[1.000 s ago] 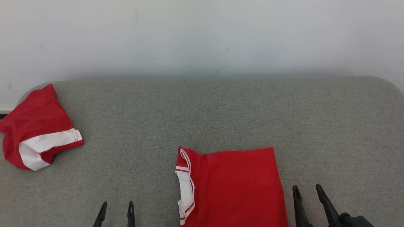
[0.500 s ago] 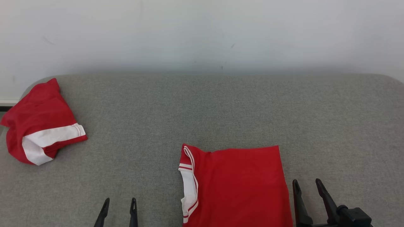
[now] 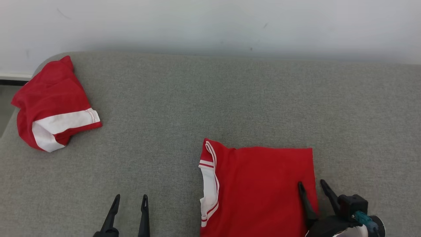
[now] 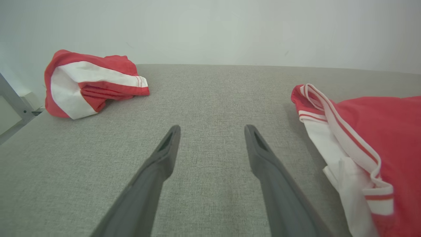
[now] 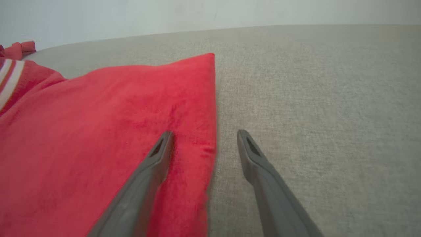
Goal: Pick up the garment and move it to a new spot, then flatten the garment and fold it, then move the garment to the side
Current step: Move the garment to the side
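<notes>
We see the folded red garment (image 3: 260,187) lying flat on the grey surface (image 3: 230,98) at 5 o'clock in the head view. Our right jaws stand open astride its 3 o'clock edge (one side over cloth, the other over bare surface), gripping nothing. Our left jaws, at 7 o'clock, are open too. A crumpled garment (image 3: 52,102) lies at 10 o'clock.

A desk (image 3: 230,98) covered in grey woven cloth is seen, rounded at its far left corner. A folded red garment (image 3: 260,187) with white trim is laid flat near the front edge, right of middle. A crumpled red-and-white garment (image 3: 52,98) is heaped well apart at the far left corner.
</notes>
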Controlling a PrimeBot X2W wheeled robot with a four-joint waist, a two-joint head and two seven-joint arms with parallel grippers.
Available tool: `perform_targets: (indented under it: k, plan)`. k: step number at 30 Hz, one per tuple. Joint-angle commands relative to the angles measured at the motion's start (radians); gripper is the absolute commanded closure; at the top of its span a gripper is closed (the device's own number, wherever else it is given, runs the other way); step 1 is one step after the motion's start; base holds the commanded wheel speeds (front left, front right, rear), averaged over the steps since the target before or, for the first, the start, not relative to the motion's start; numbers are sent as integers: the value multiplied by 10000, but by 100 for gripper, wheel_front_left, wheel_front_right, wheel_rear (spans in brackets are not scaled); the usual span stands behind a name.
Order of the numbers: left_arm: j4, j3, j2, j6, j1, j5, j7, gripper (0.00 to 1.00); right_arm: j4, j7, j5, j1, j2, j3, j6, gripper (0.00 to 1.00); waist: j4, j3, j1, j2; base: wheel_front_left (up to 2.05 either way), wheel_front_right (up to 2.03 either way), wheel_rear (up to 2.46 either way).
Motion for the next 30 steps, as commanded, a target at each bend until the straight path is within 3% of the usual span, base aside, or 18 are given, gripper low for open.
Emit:
perform_targets:
  k: [1,5,7,8,21,27,30]
  plan:
    - [24,-12,-11,40,-90,-18,-32,0,249,-1,76,-141,-45,143,-25,0,199,209,-2,-1,0,0,0]
    - [58,-83,-9,73,-163,-91,-32,0,1269,38,414,-441,-107,668,-25,0,270,257,-2,-1,0,0,0]
    - [58,-95,-11,112,-190,-121,-32,0,1673,73,636,-521,-115,1001,-25,73,277,246,-2,-1,0,0,0]
    - [57,-95,-9,131,-198,-124,-32,0,1822,78,727,-568,-156,1162,-25,100,269,239,-2,-1,0,0,0]
    - [66,-383,-11,64,-461,-310,-32,0,1612,0,1556,-2224,-1310,2086,-28,100,17,431,-2,-1,0,0,0]
    - [-177,-547,-9,2,-824,-413,-32,0,1705,37,1875,-3978,-2357,2466,-28,100,-70,1117,-2,-1,0,0,0]
    - [-468,-794,-9,35,-1243,-406,-32,0,1835,240,2003,-5095,-3253,2607,-28,100,-68,1904,-2,-1,0,0,0]
